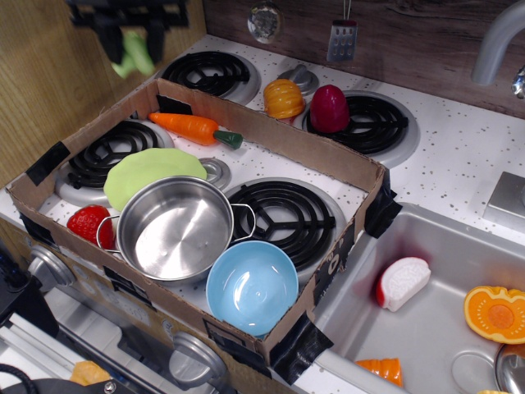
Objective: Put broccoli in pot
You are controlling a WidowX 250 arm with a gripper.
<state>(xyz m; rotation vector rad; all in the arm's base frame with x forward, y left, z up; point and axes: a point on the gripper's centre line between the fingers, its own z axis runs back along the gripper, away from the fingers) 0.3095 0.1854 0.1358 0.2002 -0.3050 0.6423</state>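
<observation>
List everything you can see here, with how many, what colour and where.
Broccoli: one, light green, held in the air, top left.
Pot: one, steel, in the cardboard tray.
Bowl: one, light blue, beside the pot.
Carrot: one, orange, back of the tray.
Lettuce disc: one, green, behind the pot.
Strawberry: one, red, left of the pot.
Claw: one, black, gripping the broccoli.

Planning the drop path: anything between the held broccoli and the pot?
Nothing visible. The gripper holds the broccoli high at top left; the pot sits open and empty below, the lettuce disc lying flat beside it.
</observation>
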